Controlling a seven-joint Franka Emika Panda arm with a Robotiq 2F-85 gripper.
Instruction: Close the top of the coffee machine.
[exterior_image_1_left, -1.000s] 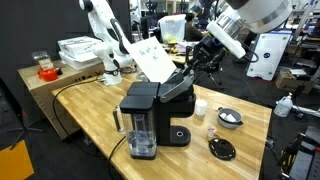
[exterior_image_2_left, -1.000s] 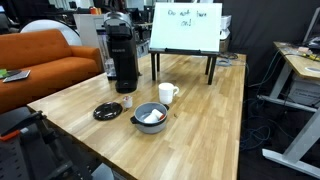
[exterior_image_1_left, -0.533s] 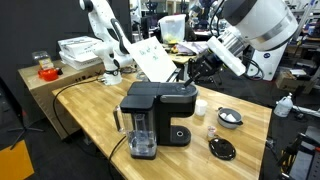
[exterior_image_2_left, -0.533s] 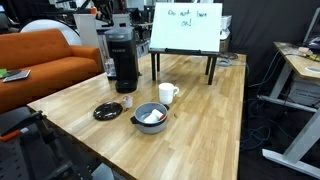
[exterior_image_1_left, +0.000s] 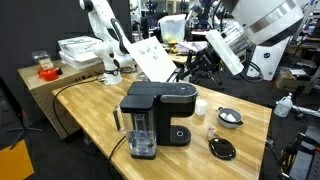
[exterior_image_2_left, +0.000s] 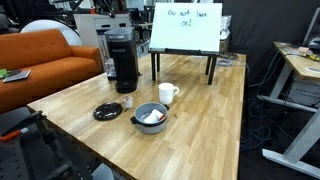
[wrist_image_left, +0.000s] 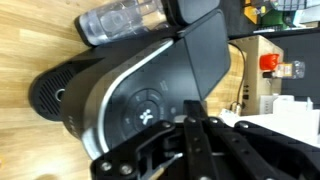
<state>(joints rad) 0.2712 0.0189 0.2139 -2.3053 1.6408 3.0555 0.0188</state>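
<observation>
The black coffee machine (exterior_image_1_left: 158, 120) stands on the wooden table, with its clear water tank (exterior_image_1_left: 141, 138) in front. Its top (exterior_image_1_left: 181, 92) lies flat down on the brew section. In an exterior view the machine (exterior_image_2_left: 122, 62) stands at the far left of the table, its top (exterior_image_2_left: 120, 36) level. My gripper (exterior_image_1_left: 193, 68) hovers just above and behind the top, apart from it. In the wrist view my fingers (wrist_image_left: 194, 150) are pressed together and empty, over the top (wrist_image_left: 150, 95) with its button panel.
A white cup (exterior_image_2_left: 167, 94), a grey bowl (exterior_image_2_left: 151, 116) and a round black dish (exterior_image_2_left: 107, 112) sit on the table near the machine. A whiteboard sign (exterior_image_2_left: 185, 28) stands behind them. An orange sofa (exterior_image_2_left: 40, 60) stands beside the table.
The top was tilted up a second ago and now lies flat on the machine. My gripper pushed it down, then drew back a little.
</observation>
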